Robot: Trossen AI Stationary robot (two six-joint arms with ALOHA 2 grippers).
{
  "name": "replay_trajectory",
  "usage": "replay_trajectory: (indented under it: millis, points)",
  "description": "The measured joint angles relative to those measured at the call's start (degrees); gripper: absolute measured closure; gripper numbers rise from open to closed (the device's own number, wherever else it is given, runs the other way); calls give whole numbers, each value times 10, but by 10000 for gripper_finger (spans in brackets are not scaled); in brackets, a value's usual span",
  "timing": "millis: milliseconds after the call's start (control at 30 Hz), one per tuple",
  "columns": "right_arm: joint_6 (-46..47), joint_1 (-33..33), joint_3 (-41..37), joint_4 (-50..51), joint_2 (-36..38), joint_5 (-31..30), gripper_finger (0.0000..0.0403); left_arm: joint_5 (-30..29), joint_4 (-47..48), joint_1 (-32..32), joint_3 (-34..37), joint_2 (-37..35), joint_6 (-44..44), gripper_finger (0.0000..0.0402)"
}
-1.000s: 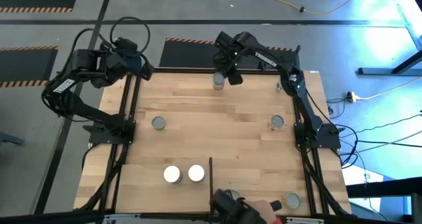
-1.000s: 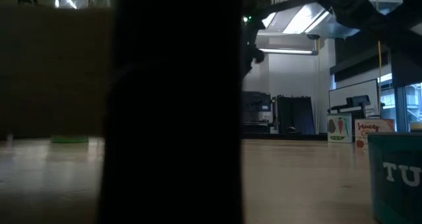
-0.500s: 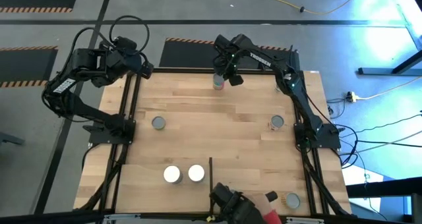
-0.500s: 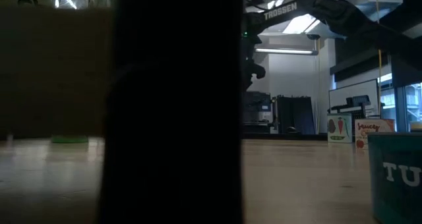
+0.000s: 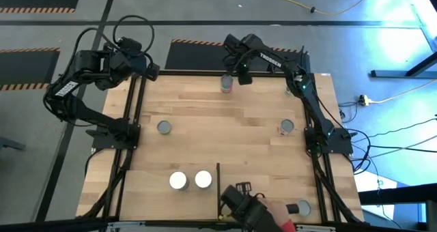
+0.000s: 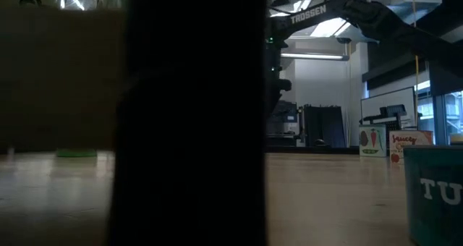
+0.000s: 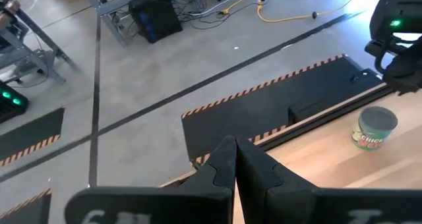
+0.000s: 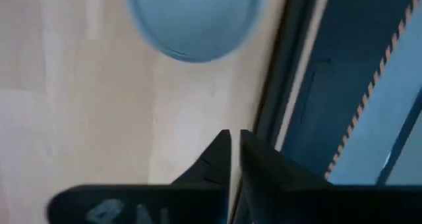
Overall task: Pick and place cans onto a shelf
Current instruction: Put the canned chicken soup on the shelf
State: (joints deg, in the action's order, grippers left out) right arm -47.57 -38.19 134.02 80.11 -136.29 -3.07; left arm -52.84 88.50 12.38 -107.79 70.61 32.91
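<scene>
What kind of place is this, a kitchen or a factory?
Probably a robotics lab or workshop: two dark robot arms bolted to a wooden table, a bare grey floor with hazard-striped mats, and loose cables trailing about.

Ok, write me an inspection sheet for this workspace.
Surface: wooden board in a black frame, with a divider bar at the near edge.
Job's things: seven cans show in the high view, all upright; far can at the far edge, two white-topped cans left of the bar.
Clutter: a black jointed device and a person's bare hand over the near edge.
Grippers: left gripper shut, empty, off the far left corner; right gripper shut, empty, beside the far can.
Cables: yellow cable on the floor; cords to the right of the table.
Surroundings: grey floor, hazard-striped mats; the low view is mostly blocked.
</scene>
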Motion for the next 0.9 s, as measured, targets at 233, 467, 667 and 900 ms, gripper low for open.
replay_trajectory:
  millis: [233, 467, 667, 900]
  points:
    - [83, -25, 2, -24, 2, 35, 396, 0, -19, 0, 0, 9, 0, 401]
    - [147, -46, 10, -42, 4, 215, 391, 0, -22, 7, 0, 20, 0, 401]
    - [143, -48, 10, -80, 4, 197, 353, 0, -22, 27, 0, 28, -1, 401]
    - [144, -48, 10, -84, 4, 260, 339, 0, -22, 46, 0, 30, -1, 401]
